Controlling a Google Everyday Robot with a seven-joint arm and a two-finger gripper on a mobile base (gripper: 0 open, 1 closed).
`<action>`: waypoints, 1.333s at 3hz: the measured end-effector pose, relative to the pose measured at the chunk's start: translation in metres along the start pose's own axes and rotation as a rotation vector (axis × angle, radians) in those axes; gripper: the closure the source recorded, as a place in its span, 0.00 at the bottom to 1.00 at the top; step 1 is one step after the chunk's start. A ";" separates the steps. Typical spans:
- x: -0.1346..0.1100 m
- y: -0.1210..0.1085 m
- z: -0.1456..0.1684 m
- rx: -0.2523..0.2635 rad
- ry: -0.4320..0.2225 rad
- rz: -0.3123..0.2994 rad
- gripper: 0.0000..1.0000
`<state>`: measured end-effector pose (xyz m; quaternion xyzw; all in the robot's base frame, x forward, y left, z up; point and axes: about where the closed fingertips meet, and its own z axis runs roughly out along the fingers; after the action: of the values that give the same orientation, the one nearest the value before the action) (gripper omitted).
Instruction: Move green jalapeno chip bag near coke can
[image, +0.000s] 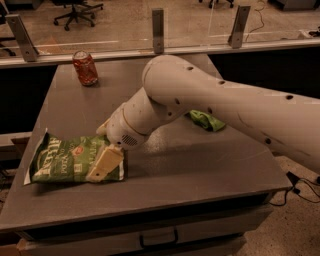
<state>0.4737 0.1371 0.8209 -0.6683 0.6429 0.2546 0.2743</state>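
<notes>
One view, from over the table (200, 165). I have the gripper (104, 165) down at the right end of the green jalapeno chip bag (65, 162), which lies flat at the near left edge with its lettering up. The gripper is open, not yet clamped on the bag, though from here I cannot tell whether it is closing. It sits on or just over the bag's right end, and the wrist hides the rest.

The coke can (85, 68) stands upright at the far left of the table, well apart from the bag, with bare tabletop between them. A smaller bright-green bag (207, 121) shows on the right, half hidden behind the arm (210, 100).

I judge the chip bag to be light, soft and crinkly, with a slick film skin and brittle contents. A hard squeeze across the middle would crush the chips, and the film could slide out of a loose hold. The right end seam, or a pinched fold just inside it, looks like the best place to take it. Held there, the bag will likely sag and swing when lifted, so I would carry it low and slowly toward the can.
</notes>
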 end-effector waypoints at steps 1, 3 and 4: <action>-0.020 -0.006 -0.042 0.079 -0.006 -0.035 0.62; -0.051 -0.007 -0.109 0.208 0.015 -0.101 1.00; -0.051 -0.007 -0.109 0.207 0.015 -0.101 1.00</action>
<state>0.4772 0.0987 0.9348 -0.6698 0.6333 0.1674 0.3495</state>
